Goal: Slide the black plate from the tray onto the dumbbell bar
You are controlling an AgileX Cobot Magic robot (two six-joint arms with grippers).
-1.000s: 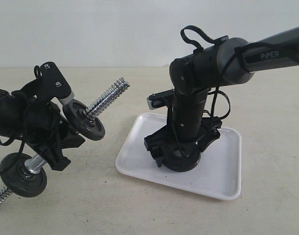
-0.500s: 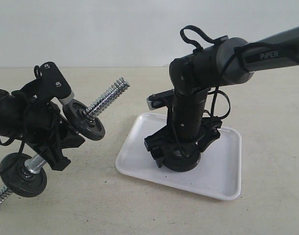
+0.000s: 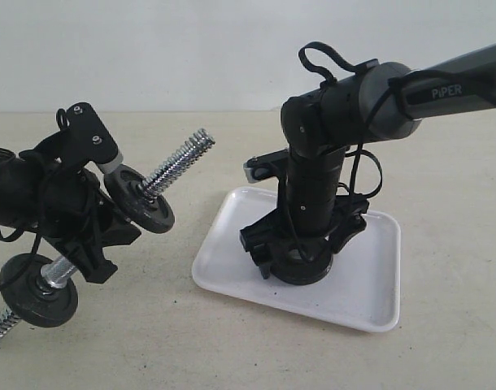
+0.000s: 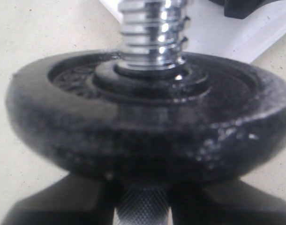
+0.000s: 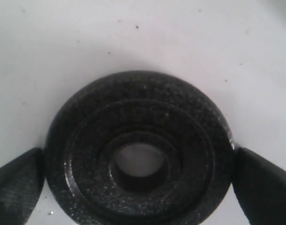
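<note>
The black plate (image 5: 147, 108) lies flat on the white tray (image 3: 370, 284), near its middle. My right gripper (image 5: 138, 164) stands straight down over the plate (image 3: 301, 268), one finger against each side of its rim. The fingers (image 5: 16, 183) are open around the plate, which still rests on the tray (image 5: 133, 37). My left gripper (image 3: 89, 242) holds the dumbbell bar (image 3: 179, 162) by its knurled middle (image 4: 143, 211), tilted, with the bare threaded end pointing up toward the tray. Two duller discs sit on the bar, one (image 3: 146, 203) above the gripper and one (image 3: 38, 288) below it.
The upper disc (image 4: 147, 131) fills the left wrist view, with the chrome thread (image 4: 152, 28) rising from its hub. The beige table top (image 3: 150, 341) runs around the tray, and a pale wall stands behind.
</note>
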